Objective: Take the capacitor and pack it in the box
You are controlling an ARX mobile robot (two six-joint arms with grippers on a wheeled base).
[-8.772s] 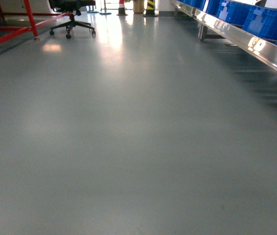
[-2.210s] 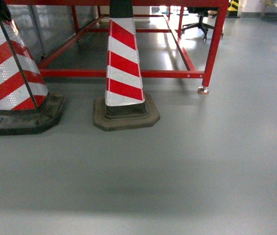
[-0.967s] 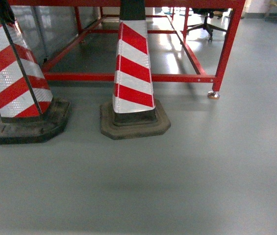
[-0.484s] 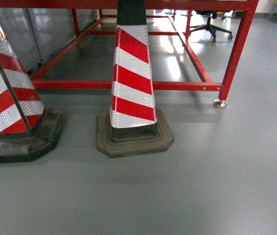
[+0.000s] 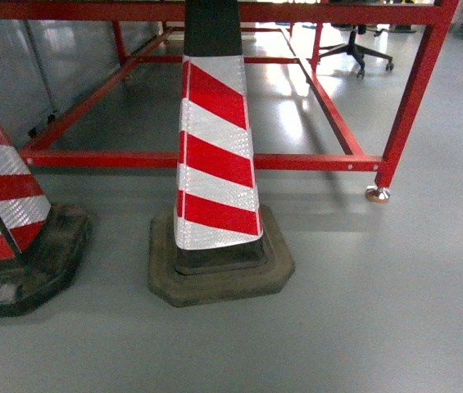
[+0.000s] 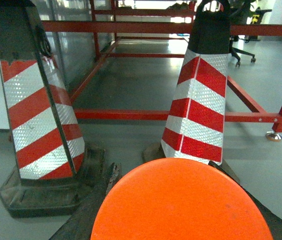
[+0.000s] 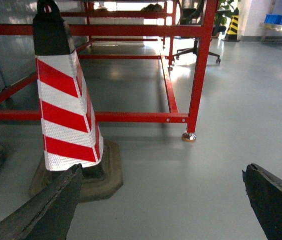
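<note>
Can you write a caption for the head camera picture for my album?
A red-and-white striped cone stands before a red metal frame on grey floor.
</note>
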